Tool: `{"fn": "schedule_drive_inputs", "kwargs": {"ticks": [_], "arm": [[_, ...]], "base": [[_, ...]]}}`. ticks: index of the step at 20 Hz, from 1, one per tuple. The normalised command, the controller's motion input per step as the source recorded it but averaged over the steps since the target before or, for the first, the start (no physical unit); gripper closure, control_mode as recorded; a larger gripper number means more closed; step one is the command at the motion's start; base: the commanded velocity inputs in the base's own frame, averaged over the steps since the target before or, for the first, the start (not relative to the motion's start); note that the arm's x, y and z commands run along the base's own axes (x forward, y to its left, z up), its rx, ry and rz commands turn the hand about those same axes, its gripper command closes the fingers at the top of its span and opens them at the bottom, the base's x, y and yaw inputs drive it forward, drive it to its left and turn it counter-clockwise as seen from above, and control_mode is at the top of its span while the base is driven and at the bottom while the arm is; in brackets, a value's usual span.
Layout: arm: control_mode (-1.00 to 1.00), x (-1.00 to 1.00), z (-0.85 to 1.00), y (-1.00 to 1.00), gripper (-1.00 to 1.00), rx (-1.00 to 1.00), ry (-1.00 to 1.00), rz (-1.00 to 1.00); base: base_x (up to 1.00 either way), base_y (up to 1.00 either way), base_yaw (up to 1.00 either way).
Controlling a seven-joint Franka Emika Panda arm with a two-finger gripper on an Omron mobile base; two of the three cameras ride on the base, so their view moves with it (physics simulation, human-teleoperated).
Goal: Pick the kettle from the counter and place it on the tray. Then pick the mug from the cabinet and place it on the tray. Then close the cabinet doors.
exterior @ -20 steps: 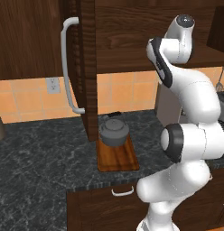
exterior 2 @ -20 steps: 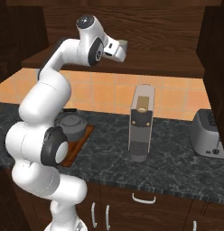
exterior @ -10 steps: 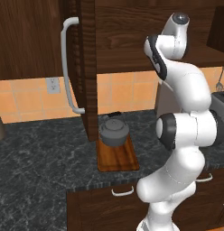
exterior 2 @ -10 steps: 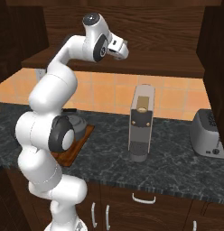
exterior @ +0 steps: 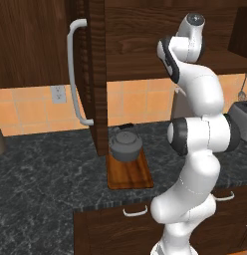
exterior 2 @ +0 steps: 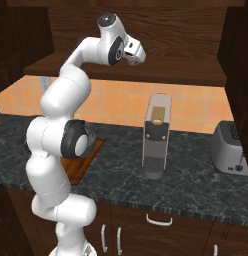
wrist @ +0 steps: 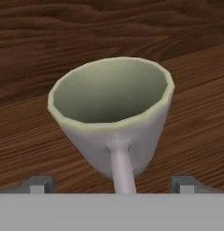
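The gripper (wrist: 112, 184) is standing wide open, its fingertips (wrist: 38, 184) flanking the mug (wrist: 111, 115) without touching it. The mug is sitting upright on the cabinet (exterior 2: 171, 30) shelf, its loop handle facing the hand. The kettle (exterior: 126, 146) is resting on the tray (exterior: 129, 173), which is lying on the counter (exterior: 41, 174). One cabinet door (exterior: 90, 74) is standing open above it.

counter (exterior: 46, 174) bearing tray (exterior: 128, 174), coffee machine (exterior 2: 156, 135)

Matt, perhaps ceramic mug (wrist: 111, 122) on dark grained wood shelf (wrist: 195, 126); dull metal kettle (exterior: 126, 146).
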Motion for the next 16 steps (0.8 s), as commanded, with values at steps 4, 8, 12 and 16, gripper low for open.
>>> {"fn": "schedule_drive_inputs", "kwargs": {"ticks": [4, 8, 12, 16], "arm": [[-1.00, 0.08, -0.01, -0.02, 1.00, 0.00, 0.00, 0.00], [-1.00, 0.01, -0.12, -0.06, 1.00, 0.00, 0.00, 0.00], [-1.00, 0.00, -0.25, -0.03, 1.00, 0.00, -0.09, 0.00], [-1.00, 0.00, -0.24, 0.00, 1.00, 0.00, -0.07, 0.00]], "base": [[0.00, 0.00, 0.00], [0.00, 0.00, 0.00], [0.00, 0.00, 0.00], [0.00, 0.00, 0.00]]}}
